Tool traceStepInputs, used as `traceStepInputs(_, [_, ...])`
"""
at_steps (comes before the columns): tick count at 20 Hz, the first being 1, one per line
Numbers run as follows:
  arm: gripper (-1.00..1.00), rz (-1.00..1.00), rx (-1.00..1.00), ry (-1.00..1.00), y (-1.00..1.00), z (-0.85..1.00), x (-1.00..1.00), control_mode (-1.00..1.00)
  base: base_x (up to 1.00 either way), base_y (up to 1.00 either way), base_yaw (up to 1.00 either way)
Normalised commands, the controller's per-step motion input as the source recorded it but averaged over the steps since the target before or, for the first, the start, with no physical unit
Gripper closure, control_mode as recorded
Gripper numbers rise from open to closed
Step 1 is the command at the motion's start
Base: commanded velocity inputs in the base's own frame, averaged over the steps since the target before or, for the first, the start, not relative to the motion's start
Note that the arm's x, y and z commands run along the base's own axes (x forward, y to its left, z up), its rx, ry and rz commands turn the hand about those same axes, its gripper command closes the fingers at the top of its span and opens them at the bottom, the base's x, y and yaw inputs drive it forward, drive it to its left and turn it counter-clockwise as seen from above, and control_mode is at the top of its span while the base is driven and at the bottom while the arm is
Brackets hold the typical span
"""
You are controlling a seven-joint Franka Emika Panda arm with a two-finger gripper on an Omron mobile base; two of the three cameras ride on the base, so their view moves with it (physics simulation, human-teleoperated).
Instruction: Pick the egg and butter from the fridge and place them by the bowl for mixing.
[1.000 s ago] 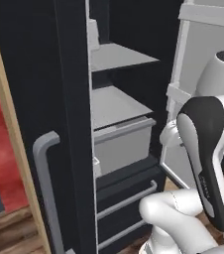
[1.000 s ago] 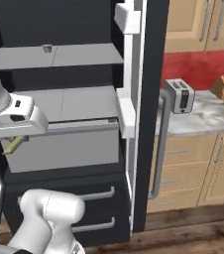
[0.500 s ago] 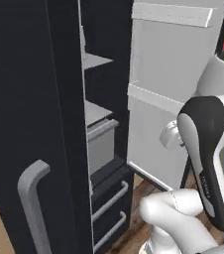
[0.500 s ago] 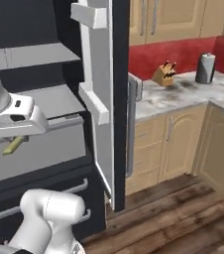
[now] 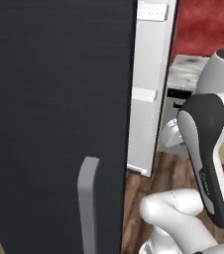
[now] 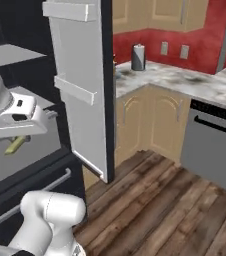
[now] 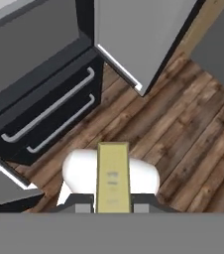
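Note:
My gripper (image 7: 113,204) is shut on the butter (image 7: 113,174), a thin pale-yellow stick that points away from the hand over the wood floor. From the right base view the butter (image 6: 16,145) hangs under my white hand, in front of the fridge (image 6: 80,85). The fridge door stands open, showing its light grey lining. Its black drawers (image 7: 49,114) with bar handles lie below and to the left of the gripper. The open black fridge door (image 5: 59,99) with a grey handle is close on the left. The egg and the bowl are out of view.
A marbled counter (image 6: 185,80) over tan cabinets runs along the red wall, with a grey cylinder (image 6: 138,57) standing on it. A grey dishwasher (image 6: 215,145) sits at the right. Wood floor (image 6: 160,200) stretches between the open fridge door and the cabinets.
The scene has slid left in the right base view, so the base has turned right. The fridge shelves have mostly left view; the counter corner and dishwasher have come in. The butter stays gripped.

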Motion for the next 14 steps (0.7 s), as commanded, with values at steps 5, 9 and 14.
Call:
traceStepInputs(5, [1.0,0.0,0.0,0.0,0.0,0.0,0.0,1.0,-0.79,0.01,-0.48])
traceStepInputs(9, [1.0,0.0,0.0,0.0,0.0,0.0,0.0,1.0,-0.56,0.07,-0.44])
traceStepInputs(14, [1.0,0.0,0.0,0.0,0.0,0.0,0.0,1.0,-0.63,0.23,-0.25])
